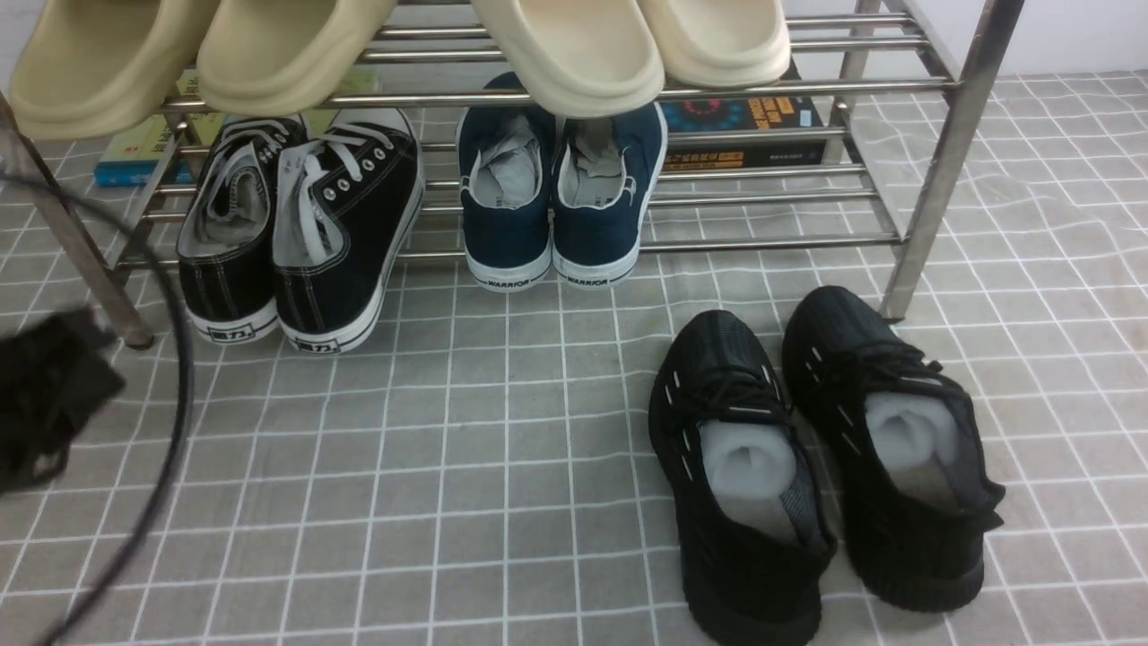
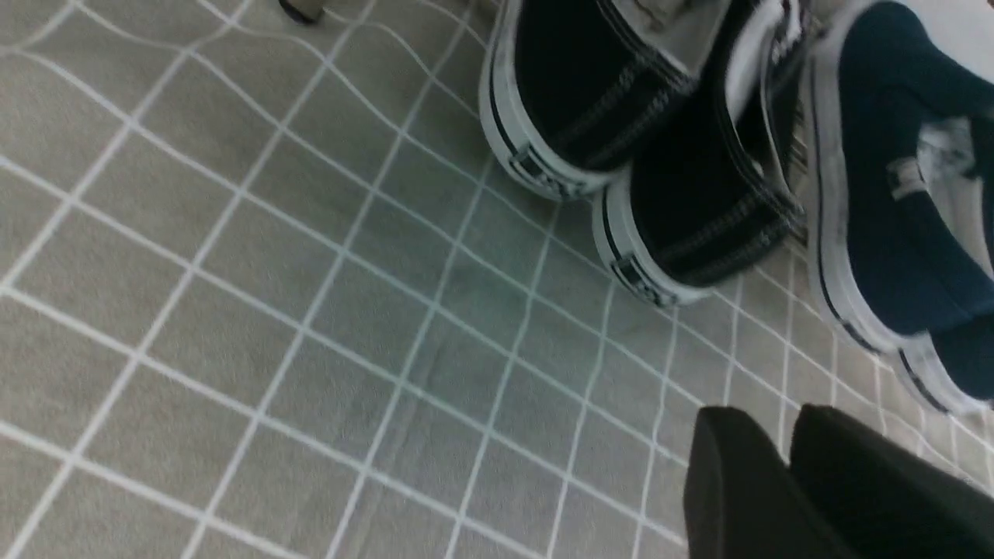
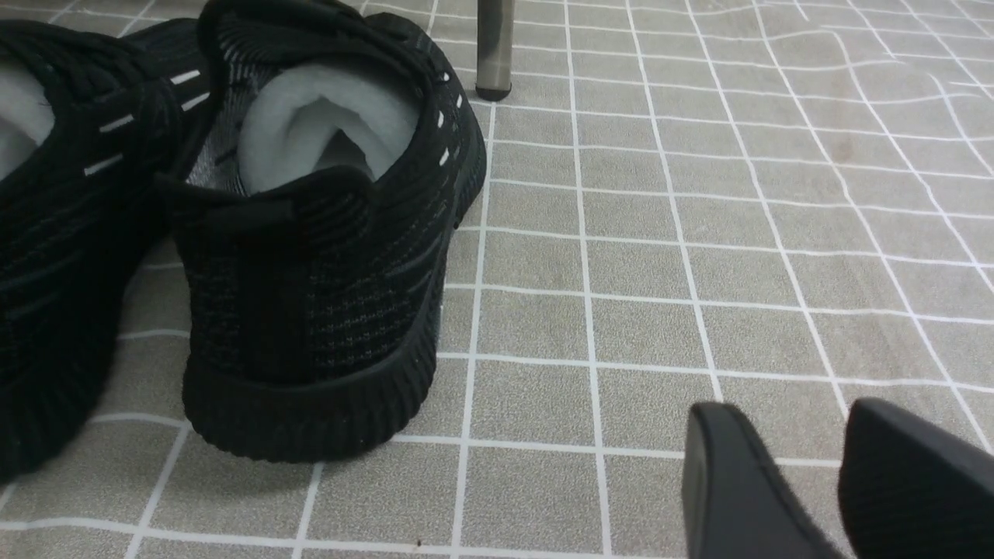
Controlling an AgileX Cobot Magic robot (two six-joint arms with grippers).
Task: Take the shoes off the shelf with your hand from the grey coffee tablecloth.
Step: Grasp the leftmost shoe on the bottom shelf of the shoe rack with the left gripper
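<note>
Evidently the laced shoes [image 1: 300,224] sit heels-out on the rack [image 1: 951,135] for the left pincer [image 2: 776,423], pressed together, to reach; the right pincer [image 3: 792,415] gapes slightly.

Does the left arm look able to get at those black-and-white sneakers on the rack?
Probably yes. The sneakers stick their heels out past the rack, and only bare cloth lies between them and the left gripper.
</note>
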